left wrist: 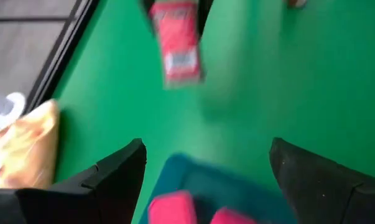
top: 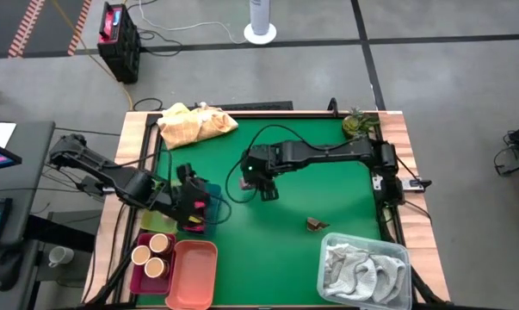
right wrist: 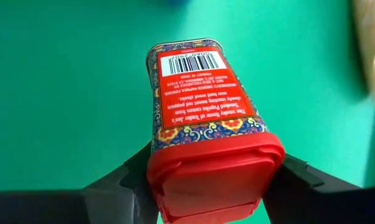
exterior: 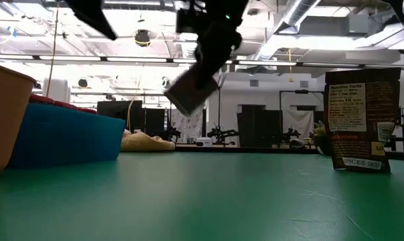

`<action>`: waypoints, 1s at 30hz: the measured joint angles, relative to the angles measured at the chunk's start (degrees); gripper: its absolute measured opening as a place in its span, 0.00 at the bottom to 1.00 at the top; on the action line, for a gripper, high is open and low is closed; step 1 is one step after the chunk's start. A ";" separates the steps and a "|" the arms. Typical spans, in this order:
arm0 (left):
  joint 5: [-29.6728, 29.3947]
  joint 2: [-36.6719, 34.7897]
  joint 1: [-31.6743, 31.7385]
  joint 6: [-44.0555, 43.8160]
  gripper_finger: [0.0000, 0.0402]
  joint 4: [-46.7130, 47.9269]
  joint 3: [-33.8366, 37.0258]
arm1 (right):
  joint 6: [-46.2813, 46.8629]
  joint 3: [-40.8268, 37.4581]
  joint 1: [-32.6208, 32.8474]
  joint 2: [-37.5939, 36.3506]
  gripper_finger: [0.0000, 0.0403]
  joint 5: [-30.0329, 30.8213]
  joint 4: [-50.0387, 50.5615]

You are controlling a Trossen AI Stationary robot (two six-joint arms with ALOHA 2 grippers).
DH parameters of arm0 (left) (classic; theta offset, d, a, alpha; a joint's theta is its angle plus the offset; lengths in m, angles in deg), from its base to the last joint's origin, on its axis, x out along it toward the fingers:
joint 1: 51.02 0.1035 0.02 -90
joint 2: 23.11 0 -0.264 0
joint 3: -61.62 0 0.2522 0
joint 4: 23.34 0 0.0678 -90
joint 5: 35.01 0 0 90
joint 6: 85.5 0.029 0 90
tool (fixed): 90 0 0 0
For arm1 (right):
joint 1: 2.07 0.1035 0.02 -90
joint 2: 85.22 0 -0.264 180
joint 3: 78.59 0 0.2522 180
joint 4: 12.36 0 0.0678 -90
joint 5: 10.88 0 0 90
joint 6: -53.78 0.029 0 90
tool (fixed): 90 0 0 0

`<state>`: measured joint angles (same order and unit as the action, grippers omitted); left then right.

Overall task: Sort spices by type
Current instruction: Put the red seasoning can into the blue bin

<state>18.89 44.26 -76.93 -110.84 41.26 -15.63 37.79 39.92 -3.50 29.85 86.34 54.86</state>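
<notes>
right gripper (right wrist: pixel 209 180) fingers clamp red paprika tin (right wrist: pixel 203 118), lid-end, aloft | blue bin (top: pixel 209 200) lies left | left gripper (left wrist: pixel 203 177) fingers wide above it

Right hand (top: pixel 265 188) mid-table, raised, clamped; left hand (top: pixel 193 200) at table's left, fingers spread.

Three short round jars with tan lids (top: pixel 151 254) stand together in a dark red bin, just beside the one salmon-pink plastic tray (top: pixel 193 274). Pink-red blocky packets number three in view: two in a blue bin (left wrist: pixel 175 208) and one red-capped tin with a barcode label (right wrist: pixel 203 112) off the table. One small brown piece (top: pixel 315 225) lies right of that tray.
</notes>
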 joint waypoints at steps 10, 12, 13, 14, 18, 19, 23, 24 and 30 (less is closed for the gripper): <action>-2.34 11.78 2.76 7.66 0.81 -12.81 -0.02 | -0.62 -0.01 4.13 -0.14 0.59 1.38 -8.27; -4.24 13.58 3.14 7.64 0.81 -13.77 -0.02 | -0.64 -0.02 4.74 -0.35 0.59 2.36 -8.64; -5.35 14.18 3.32 7.66 0.81 -14.33 -0.02 | -0.77 -0.02 5.05 -0.45 0.59 2.52 -9.42; -6.36 14.52 3.47 7.66 0.81 -15.00 -0.02 | -0.83 -0.02 5.37 -0.49 0.59 2.54 -10.15; -7.74 14.88 4.48 7.45 0.81 -15.82 -0.02 | -1.05 -0.02 6.45 -0.51 0.59 2.47 -11.29; -7.66 14.88 4.87 7.18 0.81 -15.89 -0.02 | -1.09 -0.02 6.65 -0.51 0.59 2.48 -11.64; -7.28 14.88 6.08 7.20 0.81 -15.83 -0.02 | -1.62 -0.02 6.95 -0.51 0.59 2.53 -12.88; -6.65 14.87 6.38 7.36 0.81 -15.83 -0.02 | -1.79 -0.02 6.95 -0.51 0.59 2.52 -12.88; -4.02 14.81 7.23 8.69 0.62 -15.45 -0.02 | -1.71 -0.07 6.95 -0.82 0.59 2.63 -13.53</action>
<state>14.87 59.07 -69.70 -102.15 25.81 -15.65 36.09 39.85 3.45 29.03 88.97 41.33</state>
